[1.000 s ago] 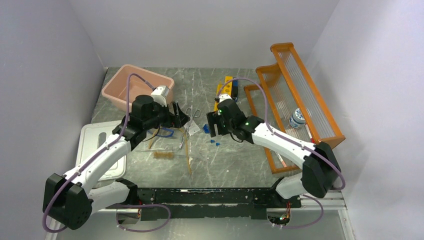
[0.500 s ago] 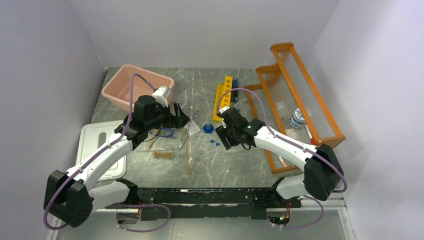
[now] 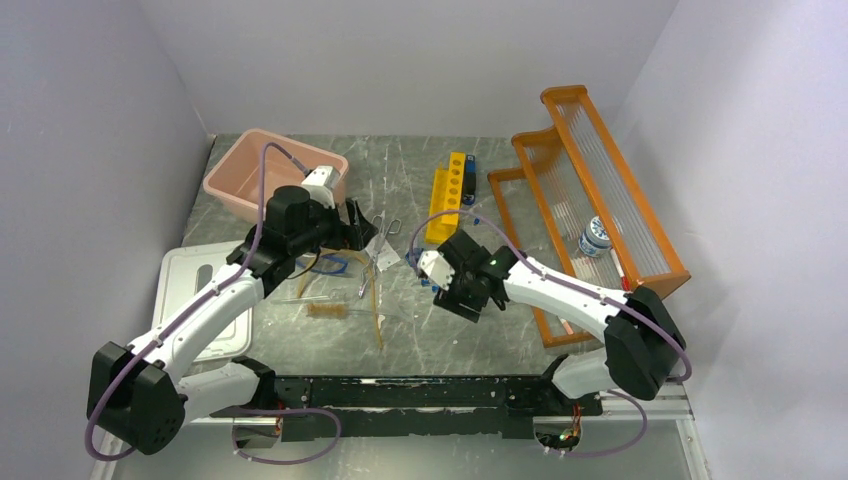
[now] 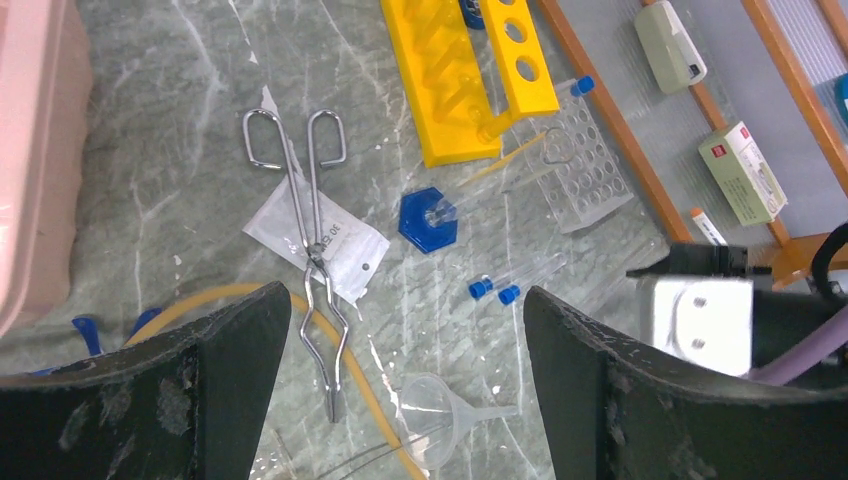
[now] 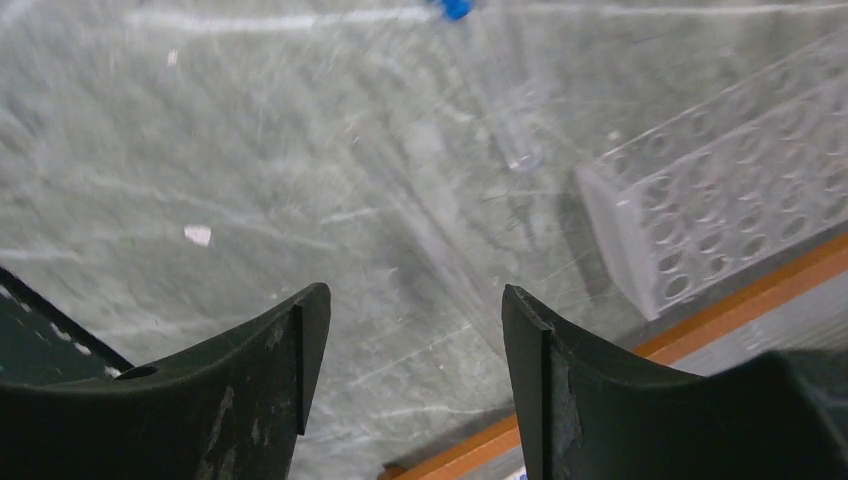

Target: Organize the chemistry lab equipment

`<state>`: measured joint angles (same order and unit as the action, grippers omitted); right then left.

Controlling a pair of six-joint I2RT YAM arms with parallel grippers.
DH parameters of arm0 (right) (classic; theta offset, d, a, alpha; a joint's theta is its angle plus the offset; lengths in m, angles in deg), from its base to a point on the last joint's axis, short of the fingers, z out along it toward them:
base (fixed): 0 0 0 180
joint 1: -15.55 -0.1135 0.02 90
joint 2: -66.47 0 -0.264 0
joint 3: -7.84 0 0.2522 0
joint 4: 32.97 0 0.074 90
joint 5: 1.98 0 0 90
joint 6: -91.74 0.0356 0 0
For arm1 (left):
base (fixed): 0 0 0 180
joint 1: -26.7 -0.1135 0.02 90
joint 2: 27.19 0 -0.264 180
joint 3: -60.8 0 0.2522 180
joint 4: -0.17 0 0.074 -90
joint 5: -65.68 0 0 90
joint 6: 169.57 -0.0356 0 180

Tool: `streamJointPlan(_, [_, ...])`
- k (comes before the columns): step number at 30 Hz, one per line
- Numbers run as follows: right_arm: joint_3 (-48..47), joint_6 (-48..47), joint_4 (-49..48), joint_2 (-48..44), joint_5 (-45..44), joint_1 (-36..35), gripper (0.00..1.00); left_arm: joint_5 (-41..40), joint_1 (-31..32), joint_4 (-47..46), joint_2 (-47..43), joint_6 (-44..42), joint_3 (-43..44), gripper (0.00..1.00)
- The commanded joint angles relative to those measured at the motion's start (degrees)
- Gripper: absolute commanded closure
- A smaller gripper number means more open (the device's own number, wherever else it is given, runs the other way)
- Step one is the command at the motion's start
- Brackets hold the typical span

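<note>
My right pincer (image 5: 412,295) hangs released, a clear tube (image 5: 495,90) on the worktop (image 5: 250,150) just beyond its tips; my left pincer (image 4: 405,295), released too, hovers over tongs (image 4: 305,215).

Metal tongs (image 4: 315,252): lying flat, handle loops toward the far side.
White packet (image 4: 350,250): beneath the tongs' pivot.
Amber rubber tubing (image 4: 235,290): curved under the jaw tips.
Clear glass tubes (image 4: 530,275): blue-capped, side by side.
</note>
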<state>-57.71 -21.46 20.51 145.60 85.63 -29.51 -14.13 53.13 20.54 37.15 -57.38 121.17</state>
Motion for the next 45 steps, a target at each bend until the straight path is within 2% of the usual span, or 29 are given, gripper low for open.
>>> streamJointPlan(1, [3.14,-8.07,1.52,0.89,-1.90,-2.20,0.33,-2.83,0.37,-0.38,-0.88,-1.26,2.17,0.10])
streamJointPlan(5, [3.02,-8.42,-0.08,2.24,0.13,-2.36,0.34,-3.02,0.37,-1.42,-1.01,-0.09,1.83,0.10])
streamJointPlan(11, [2.69,-10.67,-2.95,6.12,-0.29,-2.37,0.40,-9.90,0.37,-0.89,-0.93,2.15,2.93,0.10])
streamJointPlan(14, [2.09,-11.60,-3.91,7.75,0.47,-2.31,0.42,-10.06,0.37,-0.96,-0.72,2.22,3.86,0.10])
streamJointPlan(20, [1.47,-11.85,-4.18,9.24,6.35,-2.31,0.54,-11.66,0.36,-0.60,-0.27,2.28,5.31,0.11])
streamJointPlan(23, [1.77,-12.12,-4.58,9.87,7.49,-2.31,0.65,-11.96,0.37,-0.52,-0.44,2.71,6.99,0.11])
streamJointPlan(26, [1.55,-12.01,-5.00,10.61,7.86,-2.25,0.71,-12.60,0.37,-0.66,-0.48,2.78,7.97,0.11])
streamJointPlan(27, [1.44,-11.92,-5.12,11.02,7.92,-2.31,0.71,-12.80,0.37,-0.45,-0.51,2.72,8.19,0.11])
streamJointPlan(32, [2.43,-11.92,-6.98,11.49,6.04,-2.36,0.58,-13.60,0.37,0.91,-0.97,2.35,8.68,0.11])
streamJointPlan(35, [2.97,-11.66,-7.83,11.81,6.31,-2.40,0.57,-13.94,0.37,0.93,-1.76,2.16,8.35,0.11])
streamJointPlan(41, [2.13,-10.38,-7.95,12.34,6.98,-2.40,0.73,-15.23,0.37,2.36,-2.59,2.09,8.47,0.11])
streamJointPlan(45, [1.46,-8.88,-8.24,8.94,9.85,-2.27,0.80,-15.87,0.37,3.04,-3.65,2.68,8.12,0.10])
